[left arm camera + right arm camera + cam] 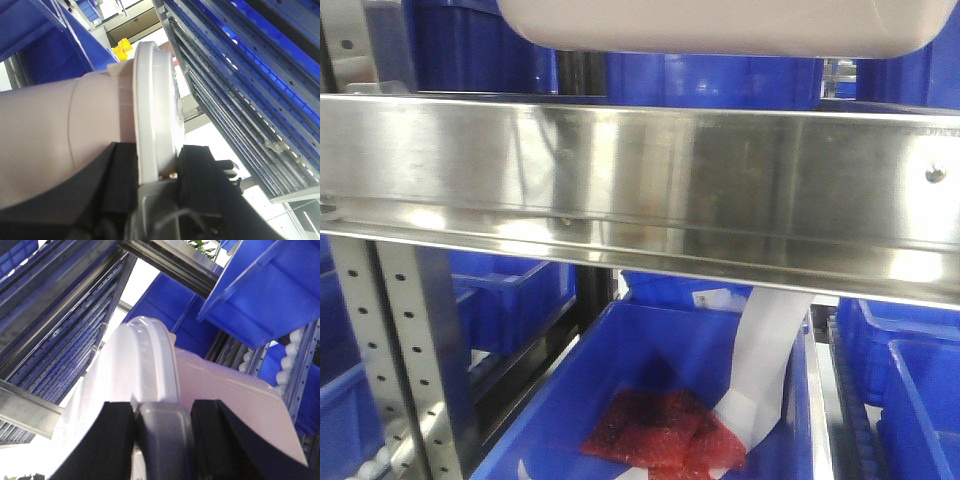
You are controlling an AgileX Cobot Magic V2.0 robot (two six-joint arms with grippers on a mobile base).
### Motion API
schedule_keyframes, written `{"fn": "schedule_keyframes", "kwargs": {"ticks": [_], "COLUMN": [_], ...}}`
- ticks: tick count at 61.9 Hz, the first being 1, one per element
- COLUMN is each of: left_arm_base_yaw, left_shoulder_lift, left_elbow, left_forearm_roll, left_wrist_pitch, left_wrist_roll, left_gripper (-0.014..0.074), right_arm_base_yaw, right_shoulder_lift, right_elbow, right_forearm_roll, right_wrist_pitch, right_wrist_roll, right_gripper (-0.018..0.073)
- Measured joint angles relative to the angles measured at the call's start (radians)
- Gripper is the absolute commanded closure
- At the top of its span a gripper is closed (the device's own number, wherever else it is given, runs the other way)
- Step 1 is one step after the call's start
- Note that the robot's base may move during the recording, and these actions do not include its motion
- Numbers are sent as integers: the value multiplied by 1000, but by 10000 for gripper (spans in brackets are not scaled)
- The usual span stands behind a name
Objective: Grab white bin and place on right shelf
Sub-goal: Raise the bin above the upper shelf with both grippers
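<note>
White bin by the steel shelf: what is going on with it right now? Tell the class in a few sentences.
A two-armed robot holds the white bin up in the air. The left hand and the right hand are each clamped on its rim. The bin's underside hangs just above the front lip of the shelf, so it is not yet set down. A blue bin sits on the level below.
</note>
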Motion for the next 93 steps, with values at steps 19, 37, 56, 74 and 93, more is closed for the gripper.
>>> {"fn": "schedule_keyframes", "kwargs": {"ticks": [19,37,56,74,93], "left_arm_base_yaw": [0,0,0,0,0], "left_shoulder_lift": [0,0,0,0,0], "left_elbow": [0,0,0,0,0], "left_forearm_roll": [0,0,0,0,0], "left_wrist_pitch": [0,0,0,0,0], "left_wrist_roll": [0,0,0,0,0], "left_gripper": [722,722,722,722,722], "right_arm_base_yaw": [0,0,0,0,3], "right_shoulder_lift": [0,0,0,0,0], "right_elbow": [0,0,0,0,0], "right_forearm_roll": [0,0,0,0,0], "right_wrist_pitch": [0,0,0,0,0], "right_wrist_roll": [0,0,0,-2,-2], "right_gripper": [491,491,491,491,491]}}
